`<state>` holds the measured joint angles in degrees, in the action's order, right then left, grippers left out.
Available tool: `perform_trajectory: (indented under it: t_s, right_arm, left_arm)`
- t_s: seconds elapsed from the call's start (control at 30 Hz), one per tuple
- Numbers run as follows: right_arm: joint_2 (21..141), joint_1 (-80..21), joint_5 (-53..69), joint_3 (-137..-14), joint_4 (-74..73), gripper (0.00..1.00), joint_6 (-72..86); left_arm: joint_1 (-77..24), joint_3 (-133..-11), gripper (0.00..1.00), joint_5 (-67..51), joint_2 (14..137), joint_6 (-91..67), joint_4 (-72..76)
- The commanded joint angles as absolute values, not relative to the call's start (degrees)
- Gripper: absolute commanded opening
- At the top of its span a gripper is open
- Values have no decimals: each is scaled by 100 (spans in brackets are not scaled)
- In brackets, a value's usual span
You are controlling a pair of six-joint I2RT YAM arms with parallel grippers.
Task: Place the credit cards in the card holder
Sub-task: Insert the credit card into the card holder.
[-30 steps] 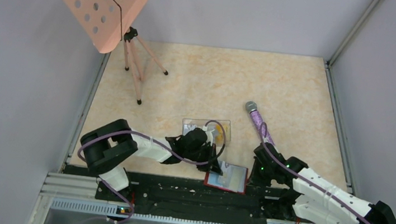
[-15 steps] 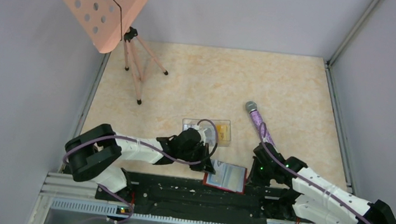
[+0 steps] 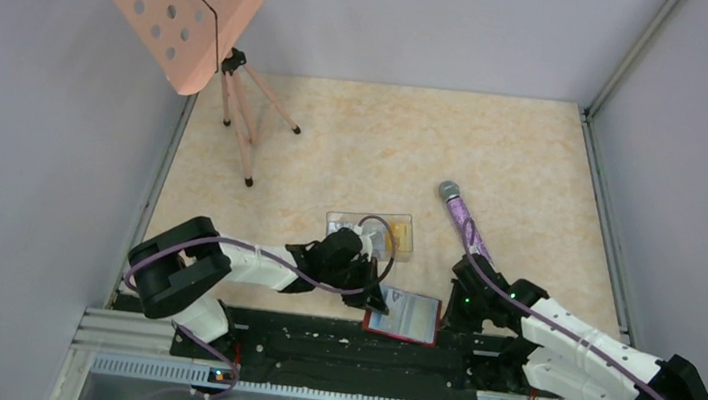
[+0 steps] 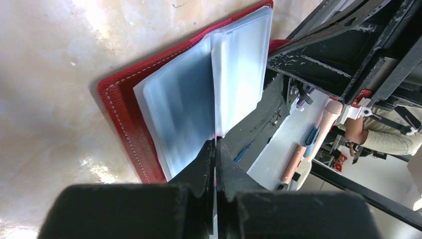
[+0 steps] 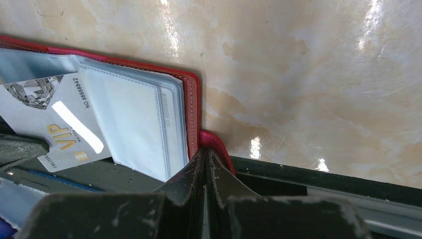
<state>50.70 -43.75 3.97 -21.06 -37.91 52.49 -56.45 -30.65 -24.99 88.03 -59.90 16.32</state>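
**Item: card holder [image 3: 404,314].** Red cover, lying open on the table [image 3: 388,133] at its near edge, clear sleeves [image 4: 184,99] fanned upward.

**Right end effector [image 5: 205,155].** Jaws pressed together on the holder's red tab just beyond its tips. Judged purpose is to anchor the holder so it does not slide.

**Left end effector [image 4: 215,145].** Jaws nearly touching, tips at the fold between two sleeves. A thin pale edge shows between them, either a card or a sleeve leaf, which cannot be told. It probably parts or feeds a pocket.

**Credit cards.** One pale VIP card [image 5: 54,127] lies among the sleeves, left of the right end effector. Others, one yellow-orange [image 3: 398,233], wait in a clear tray [image 3: 347,221] beyond the left end effector.
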Motion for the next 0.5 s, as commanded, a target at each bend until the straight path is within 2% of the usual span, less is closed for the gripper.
perform_trajectory:
  t_s: [0.0, 0.23, 0.47]
  right_arm:
    - [5184, -4375, 449, -1985, -3480, 2, 5214]
    - [5148, -4376, 490, -2084, -3476, 1, 5130]
    - [5057, -4379, 501, -2119, -3486, 0, 5089]
  left_arm:
    - [-5678, -3311, 0, -2645, 8916, -5990, 2001]
    - [-5678, -3345, 0, -2671, 8958, -6008, 2043]
    - [-5678, -3552, 0, -2127, 8408, -5601, 845]
